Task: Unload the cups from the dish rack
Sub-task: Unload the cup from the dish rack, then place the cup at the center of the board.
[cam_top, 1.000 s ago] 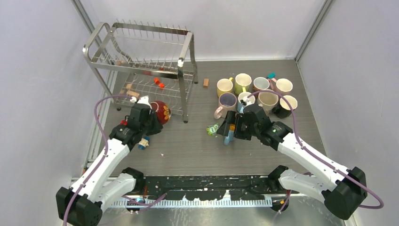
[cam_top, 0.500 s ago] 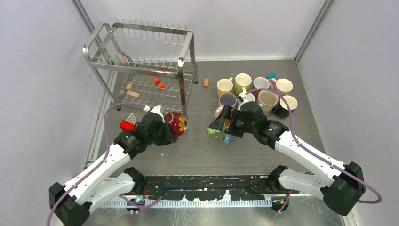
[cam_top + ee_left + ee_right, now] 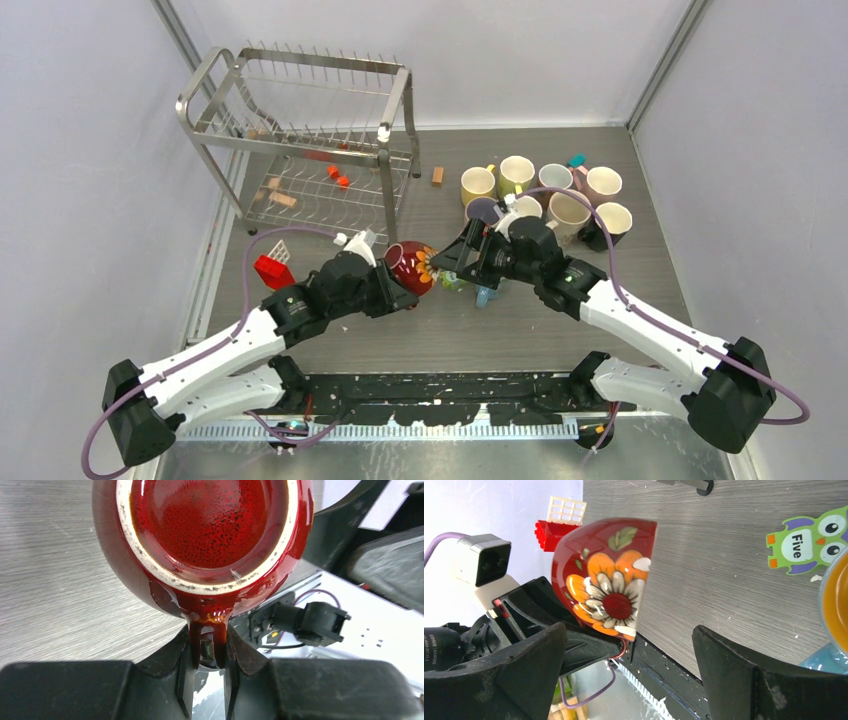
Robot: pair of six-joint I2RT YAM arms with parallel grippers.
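Note:
My left gripper (image 3: 397, 277) is shut on the handle of a dark red mug (image 3: 410, 266) with a painted flower and holds it above the table's middle. In the left wrist view the mug's red underside (image 3: 210, 530) faces the camera, its handle pinched between my fingers (image 3: 209, 650). My right gripper (image 3: 452, 262) is open just right of the mug. In the right wrist view the mug (image 3: 609, 590) lies ahead of its spread jaws (image 3: 629, 672), apart from both. Several pastel cups (image 3: 545, 195) stand at the back right. The steel dish rack (image 3: 300, 120) stands at the back left.
Small orange and wooden blocks (image 3: 338, 178) lie on the rack's lower tier. A red block (image 3: 272, 270) lies left of my left arm. An owl card (image 3: 806, 540) and a light blue cup (image 3: 484, 296) sit under my right wrist. A wooden block (image 3: 437, 176) lies beside the rack.
My left arm has carried the red mug from the rack's front rightward to the table's middle. My right gripper has moved left toward it, staying open.

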